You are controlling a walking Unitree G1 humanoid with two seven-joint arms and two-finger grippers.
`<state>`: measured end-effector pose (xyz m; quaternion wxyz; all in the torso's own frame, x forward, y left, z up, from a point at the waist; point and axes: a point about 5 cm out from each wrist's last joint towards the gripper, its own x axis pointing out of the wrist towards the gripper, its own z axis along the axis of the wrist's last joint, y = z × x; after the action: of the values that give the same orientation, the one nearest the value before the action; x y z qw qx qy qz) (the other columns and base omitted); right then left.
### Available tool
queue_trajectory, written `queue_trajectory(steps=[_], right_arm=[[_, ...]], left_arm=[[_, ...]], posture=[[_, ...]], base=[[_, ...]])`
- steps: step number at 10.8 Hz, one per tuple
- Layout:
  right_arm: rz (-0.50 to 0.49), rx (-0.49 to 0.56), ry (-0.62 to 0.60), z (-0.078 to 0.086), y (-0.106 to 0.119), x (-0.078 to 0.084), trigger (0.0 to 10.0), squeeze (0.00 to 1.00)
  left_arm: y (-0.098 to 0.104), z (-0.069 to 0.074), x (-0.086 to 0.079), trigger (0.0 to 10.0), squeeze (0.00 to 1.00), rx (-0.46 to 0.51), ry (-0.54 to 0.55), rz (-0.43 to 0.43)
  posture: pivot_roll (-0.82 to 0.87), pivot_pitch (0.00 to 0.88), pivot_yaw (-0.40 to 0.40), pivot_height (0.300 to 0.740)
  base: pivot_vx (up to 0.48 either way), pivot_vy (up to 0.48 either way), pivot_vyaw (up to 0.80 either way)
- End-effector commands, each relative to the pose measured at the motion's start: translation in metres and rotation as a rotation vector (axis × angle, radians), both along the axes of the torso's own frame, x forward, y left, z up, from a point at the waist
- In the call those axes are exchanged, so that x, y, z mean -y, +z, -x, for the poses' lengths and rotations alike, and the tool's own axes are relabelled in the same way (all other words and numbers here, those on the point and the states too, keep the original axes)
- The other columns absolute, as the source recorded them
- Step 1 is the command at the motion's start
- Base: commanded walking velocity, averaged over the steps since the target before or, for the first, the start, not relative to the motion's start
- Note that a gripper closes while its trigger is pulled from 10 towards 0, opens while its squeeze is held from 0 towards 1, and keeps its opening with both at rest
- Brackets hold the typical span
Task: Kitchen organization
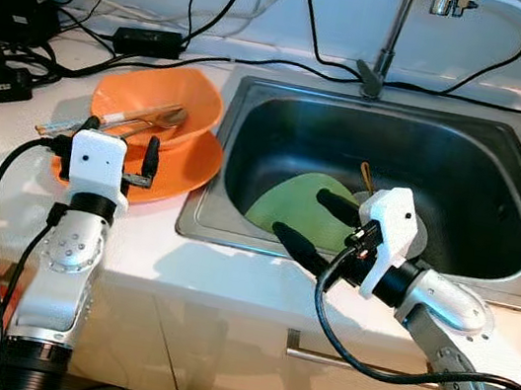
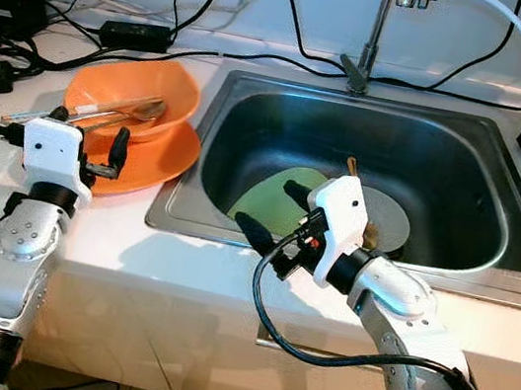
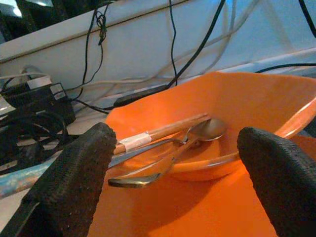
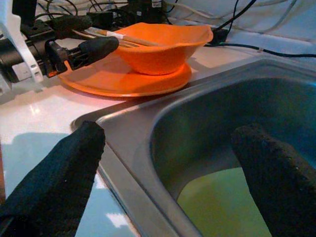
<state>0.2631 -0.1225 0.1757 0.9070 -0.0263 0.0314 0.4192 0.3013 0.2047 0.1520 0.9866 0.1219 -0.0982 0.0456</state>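
Observation:
An orange bowl (image 1: pixel 173 92) sits on an orange plate (image 1: pixel 190 165) on the white counter, left of the sink. A metal spoon (image 3: pixel 197 132), a second metal utensil and taped wooden chopsticks (image 3: pixel 158 133) lie in the bowl. My left gripper (image 1: pixel 122 137) is open, hovering over the plate's near edge and facing the bowl, with nothing between its fingers. A pale green plate (image 1: pixel 303 207) lies flat in the steel sink (image 1: pixel 198 223). My right gripper (image 1: pixel 302 215) is open over the sink's front left rim, above the green plate's edge, holding nothing.
Black cables and power adapters (image 1: pixel 7 3) crowd the counter's back left. The faucet (image 1: pixel 389 36) rises behind the sink, with a white hose at the right. A brown utensil handle (image 1: pixel 365 175) and a grey round piece (image 2: pixel 388 221) lie in the basin.

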Motion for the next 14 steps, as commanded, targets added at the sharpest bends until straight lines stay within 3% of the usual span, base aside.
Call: queue_trajectory(steps=[1, 3, 4, 5, 6, 8, 9, 10, 14], right_arm=[[0.001, -0.001, 0.015, 0.0015, 0.0019, -0.0014, 10.0, 0.0], [0.001, -0.001, 0.013, 0.0013, 0.0012, -0.0023, 10.0, 0.0], [0.0, -0.002, 0.01, 0.0012, 0.0008, -0.0021, 10.0, 0.0], [0.0, -0.003, 0.009, 0.0016, 0.0002, -0.0022, 10.0, 0.0], [-0.002, -0.005, 0.007, 0.002, -0.0003, -0.0026, 10.0, 0.0], [-0.002, -0.005, 0.005, 0.0019, -0.0005, -0.003, 10.0, 0.0], [-0.002, -0.006, 0.003, 0.0017, -0.0011, -0.0031, 10.0, 0.0], [-0.002, -0.006, 0.003, 0.0016, -0.0013, -0.0033, 10.0, 0.0], [-0.005, -0.006, 0.0, 0.0017, -0.0018, -0.0033, 10.0, 0.0]], left_arm=[[0.0025, -0.002, 0.0, 10.0, 0.0, 0.009, -0.02, -0.019], [0.0005, -0.0028, 0.0019, 10.0, 0.0, -0.01, -0.07, -0.053], [0.0007, -0.0028, 0.0026, 4.7, 0.0, -0.001, -0.087, -0.052], [0.0013, -0.0028, 0.0031, 1.7, 0.0, 0.004, -0.093, -0.053], [0.0018, -0.0028, 0.004, 0.0, 0.0, 0.007, -0.097, -0.052], [0.0014, -0.0029, 0.0048, 0.0, 0.0, 0.007, -0.107, -0.053], [0.001, -0.0027, 0.0058, 1.7, 0.0, 0.005, -0.123, -0.045], [0.0015, -0.0024, 0.0065, 0.0, 0.0, 0.006, -0.128, -0.044], [0.0031, -0.003, 0.0098, 0.0, 0.0, 0.013, -0.154, -0.055]], posture=[[0.12, 0.016, 0.061, 0.74], [0.12, 0.014, 0.064, 0.74], [0.12, 0.015, 0.068, 0.74], [0.12, 0.015, 0.069, 0.74], [0.12, 0.015, 0.072, 0.74], [0.12, 0.017, 0.072, 0.74], [0.13, 0.017, 0.071, 0.74], [0.13, 0.018, 0.071, 0.74], [0.12, 0.017, 0.075, 0.74]], base=[[0.0, 0.0, 0.0], [0.0, 0.0, 0.0], [0.0, 0.0, 0.0], [0.0, 0.0, 0.0], [0.0, 0.0, 0.0], [0.0, 0.0, 0.0], [0.0, 0.0, 0.0], [0.0, 0.0, 0.0], [0.0, 0.0, 0.0]])
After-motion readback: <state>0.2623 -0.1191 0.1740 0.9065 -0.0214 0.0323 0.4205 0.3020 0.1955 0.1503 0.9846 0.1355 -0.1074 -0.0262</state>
